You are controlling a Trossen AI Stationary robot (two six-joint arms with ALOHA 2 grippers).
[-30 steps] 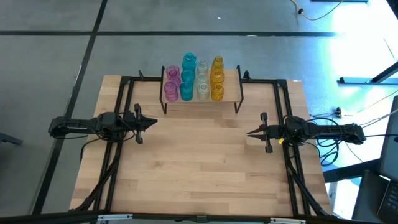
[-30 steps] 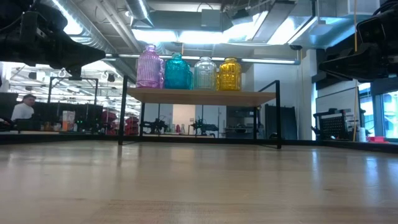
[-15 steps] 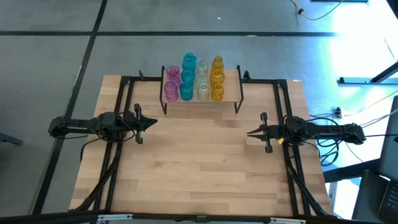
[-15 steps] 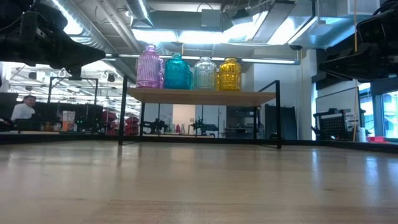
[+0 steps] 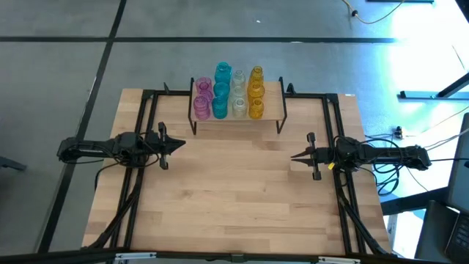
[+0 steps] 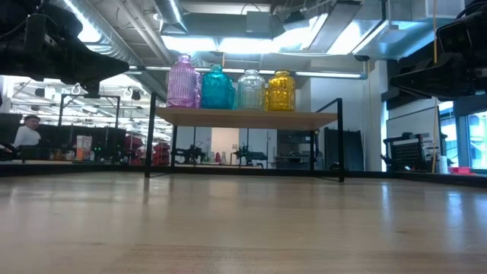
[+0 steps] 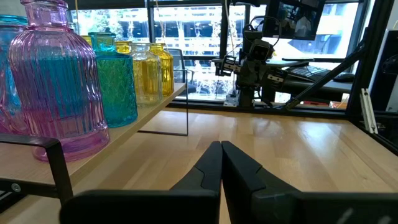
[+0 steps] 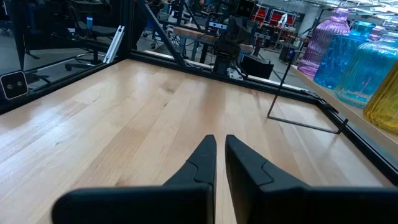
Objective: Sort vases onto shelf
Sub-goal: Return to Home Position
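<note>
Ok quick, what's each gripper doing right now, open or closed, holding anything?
Left gripper: closed, empty, over the bare table at the left side.
Right gripper: closed, empty, over the bare table at the right side.

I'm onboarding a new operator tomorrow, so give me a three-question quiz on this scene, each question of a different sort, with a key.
1. True or false: every vase in view stands on the shelf, none on the table.
2. Multiple choice: seen from the low view, what is the colour order of the front vases across the shelf, starting beside the pink vase? A) teal, clear, amber B) amber, clear, teal C) clear, teal, amber
3. Fill in: both the left gripper and the right gripper have their fingers ____ and hold nothing.

Key: 1 true; 2 A, teal vase, clear vase, amber vase; 3 shut.
</note>
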